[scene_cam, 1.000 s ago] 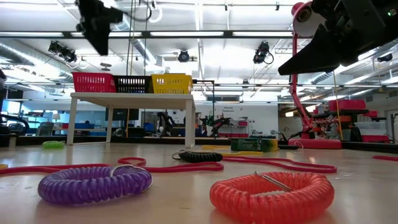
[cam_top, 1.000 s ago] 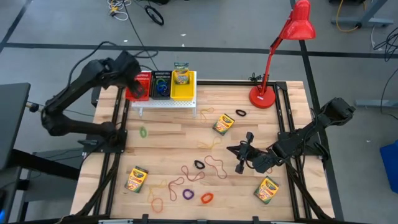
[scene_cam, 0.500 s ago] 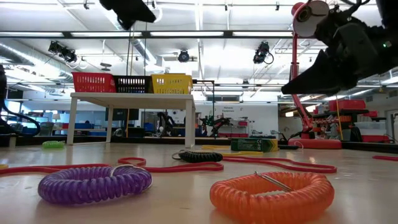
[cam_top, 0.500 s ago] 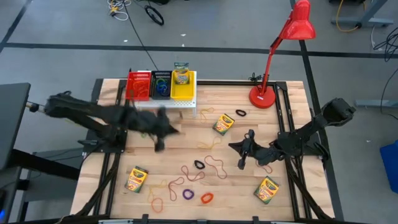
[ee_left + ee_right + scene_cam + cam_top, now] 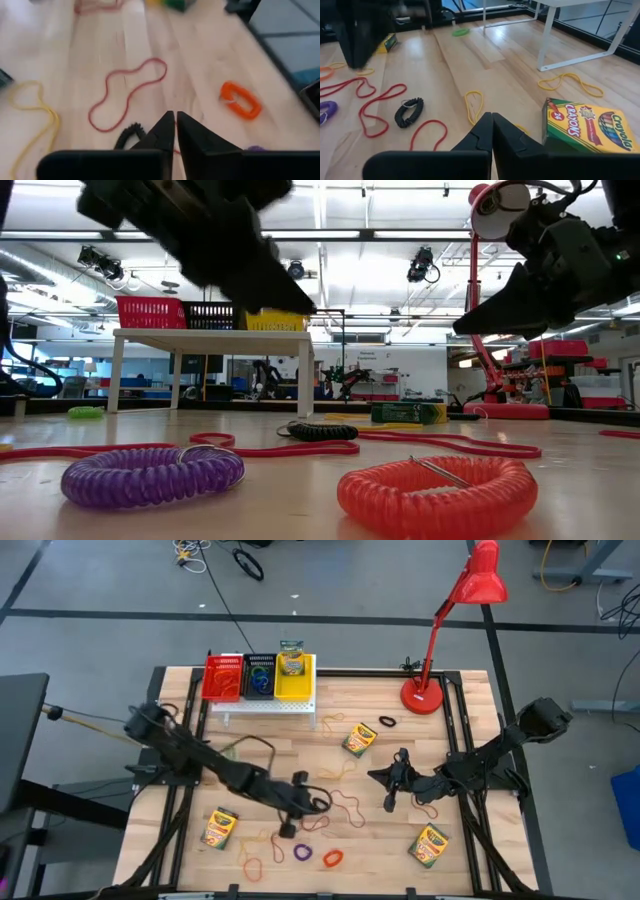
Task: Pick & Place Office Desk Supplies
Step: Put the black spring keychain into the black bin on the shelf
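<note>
High view: the left tool (image 5: pixel 291 817) reaches low across the middle of the wooden tabletop (image 5: pixel 470 700), just beside a black elastic loop (image 5: pixel 320 804) and the reddish rubber bands (image 5: pixel 345 807); its wrist view shows the fingers (image 5: pixel 165 131) nearly together, holding nothing, with the black loop right under them. The right tool (image 5: pixel 390 800) hovers right of centre, fingers together and empty. Crayon boxes lie at the front left (image 5: pixel 218 828), the front right (image 5: pixel 430 844) and the upper middle (image 5: pixel 358 738), the last one beside yellow bands. Purple (image 5: pixel 302 853) and orange (image 5: pixel 332 858) loops sit near the front edge, and a green loop (image 5: pixel 231 752) lies at the left.
</note>
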Action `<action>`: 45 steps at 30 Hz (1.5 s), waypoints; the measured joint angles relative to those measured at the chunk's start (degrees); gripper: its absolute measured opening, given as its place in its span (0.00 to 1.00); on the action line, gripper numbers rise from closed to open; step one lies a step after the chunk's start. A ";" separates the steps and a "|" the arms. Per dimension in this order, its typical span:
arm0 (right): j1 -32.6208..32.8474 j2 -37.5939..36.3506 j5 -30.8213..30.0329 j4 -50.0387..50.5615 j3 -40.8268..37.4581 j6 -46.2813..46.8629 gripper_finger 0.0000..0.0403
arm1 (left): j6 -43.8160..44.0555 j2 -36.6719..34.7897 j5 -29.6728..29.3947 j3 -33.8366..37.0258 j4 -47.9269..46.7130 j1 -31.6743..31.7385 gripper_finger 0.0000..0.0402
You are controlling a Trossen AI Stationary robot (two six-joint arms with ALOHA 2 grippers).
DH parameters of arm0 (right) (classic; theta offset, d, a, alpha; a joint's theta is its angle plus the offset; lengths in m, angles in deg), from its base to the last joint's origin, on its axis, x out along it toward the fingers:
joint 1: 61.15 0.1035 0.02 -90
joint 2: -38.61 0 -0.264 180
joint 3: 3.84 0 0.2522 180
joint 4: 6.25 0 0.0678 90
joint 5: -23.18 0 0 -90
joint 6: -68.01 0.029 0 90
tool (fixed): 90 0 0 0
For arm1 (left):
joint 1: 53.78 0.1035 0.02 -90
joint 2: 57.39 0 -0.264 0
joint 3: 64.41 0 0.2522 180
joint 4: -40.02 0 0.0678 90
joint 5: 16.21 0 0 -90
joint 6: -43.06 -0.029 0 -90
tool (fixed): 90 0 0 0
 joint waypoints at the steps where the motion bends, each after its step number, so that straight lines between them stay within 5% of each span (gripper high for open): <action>1: 0.00 0.00 0.00 0.02 0.00 -0.02 0.01 | 0.14 1.66 0.17 -0.95 0.08 0.11 0.10; 6: 0.00 0.00 0.00 0.00 0.00 0.00 0.01 | 0.10 7.98 3.34 -6.83 -5.80 1.32 0.21; 12: 0.00 0.00 0.00 0.07 0.00 0.00 0.02 | -5.29 12.96 -0.39 -16.74 -21.17 1.65 0.31; 25: 0.00 0.00 0.44 0.87 0.02 0.00 0.02 | -11.52 17.99 -2.26 -22.11 -32.93 1.97 0.33; 30: 0.00 -0.02 0.44 1.30 0.04 0.00 0.02 | -14.10 18.91 -5.33 -22.32 -33.11 1.84 0.29; 38: 0.00 -0.02 0.42 1.46 0.04 -0.02 0.02 | -14.72 17.25 -7.45 -22.03 -36.35 1.50 0.04; 45: 0.00 -0.02 0.42 2.20 0.04 -0.02 0.02 | -10.28 6.13 -12.57 -22.04 -41.89 1.25 0.06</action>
